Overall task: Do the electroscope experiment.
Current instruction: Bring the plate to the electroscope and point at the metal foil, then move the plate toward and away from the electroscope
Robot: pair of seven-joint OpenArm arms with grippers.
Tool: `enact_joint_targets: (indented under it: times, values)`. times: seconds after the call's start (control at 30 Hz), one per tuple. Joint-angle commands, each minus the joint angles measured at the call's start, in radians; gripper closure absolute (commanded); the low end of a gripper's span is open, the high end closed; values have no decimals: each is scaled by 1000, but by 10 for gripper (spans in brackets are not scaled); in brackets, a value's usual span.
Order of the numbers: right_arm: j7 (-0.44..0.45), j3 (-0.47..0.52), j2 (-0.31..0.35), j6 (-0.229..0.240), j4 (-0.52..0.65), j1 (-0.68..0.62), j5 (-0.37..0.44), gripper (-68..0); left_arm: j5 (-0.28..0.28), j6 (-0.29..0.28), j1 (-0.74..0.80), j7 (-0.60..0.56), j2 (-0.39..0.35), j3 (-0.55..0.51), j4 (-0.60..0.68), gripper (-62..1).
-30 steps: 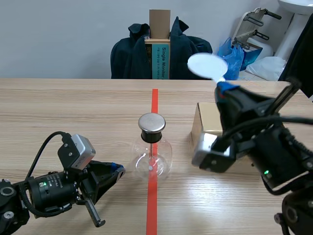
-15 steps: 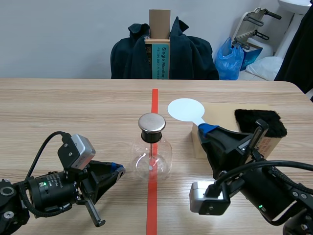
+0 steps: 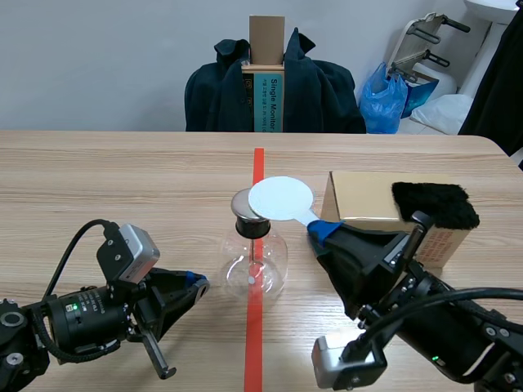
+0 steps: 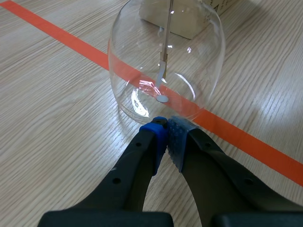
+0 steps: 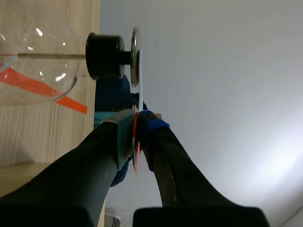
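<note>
The electroscope (image 3: 254,265) stands upright at the middle of the table (image 3: 122,180), on the orange-red tape line (image 3: 259,167). It is a round, clear glass flask with a short neck plugged by a black stopper (image 3: 254,229) and topped by a flat, round metal cap (image 3: 240,207). Through the glass the left wrist view shows a thin metal rod (image 4: 167,28) running down from the stopper, with a narrow pale foil leaf (image 4: 162,73) hanging at its lower end, close along the rod.

A white disc paddle (image 3: 280,198) is held against the cap. In the scene view its round face covers the cap's right part. In the right wrist view it is seen edge-on, lying just against the cap's outer face. The right gripper (image 3: 324,232) is clamped on the paddle's narrow handle, its two pads pressed on either side, just right of the flask's neck.

The left gripper (image 4: 165,130) lies low on the table at the flask's left, its fingers closed together on nothing, the blue pads just short of the glass base.

Behind the right arm sits a cardboard box (image 3: 364,200) with a black furry pad (image 3: 435,204) lying on its right end. Beyond the table's far edge are a chair draped with a dark jacket (image 3: 310,90) and a blue plastic bag (image 3: 384,94).
</note>
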Motion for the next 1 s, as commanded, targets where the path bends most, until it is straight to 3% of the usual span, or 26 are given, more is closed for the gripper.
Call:
enact_joint_targets:
  times: [0.0,0.33,0.97]
  values:
    - [18,9,11,-12,25,11,11,-8,-10,-3,0,-14,2,-10,19,-27]
    - [100,9,11,-12,25,11,11,-8,-10,-3,0,-14,2,-10,19,-27]
    - [73,9,12,-16,25,11,11,-8,-10,-3,0,-14,2,-10,19,-27]
